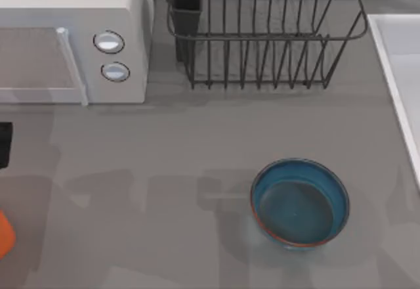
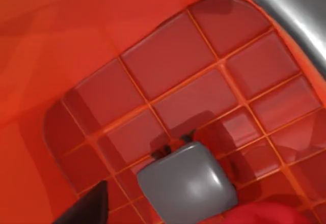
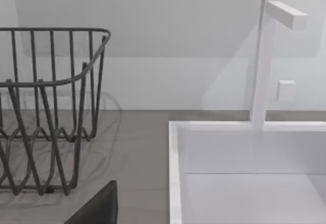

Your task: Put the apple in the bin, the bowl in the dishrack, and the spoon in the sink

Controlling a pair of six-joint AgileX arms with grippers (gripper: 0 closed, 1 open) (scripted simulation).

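My left gripper (image 2: 89, 208) hangs inside the orange-red bin (image 2: 168, 71), just above its ribbed floor. The apple (image 2: 275, 215) shows as a red lump close beside the gripper. A grey rounded piece (image 2: 188, 186) lies between them; I cannot tell what it is. From above, the bin (image 1: 3, 233) is a sliver at the table's left edge. The blue bowl (image 1: 300, 201) stands upright at the front, right of centre. The black wire dishrack (image 1: 262, 36) is at the back. The sink (image 3: 244, 183) lies just beyond my right gripper (image 3: 99, 208). The spoon is out of view.
A white microwave (image 1: 72, 36) with two knobs fills the back left. A dark part of my left arm (image 1: 4, 144) pokes in at the left edge. A white tap (image 3: 262, 61) rises behind the sink. Bare grey counter lies between microwave, rack and bowl.
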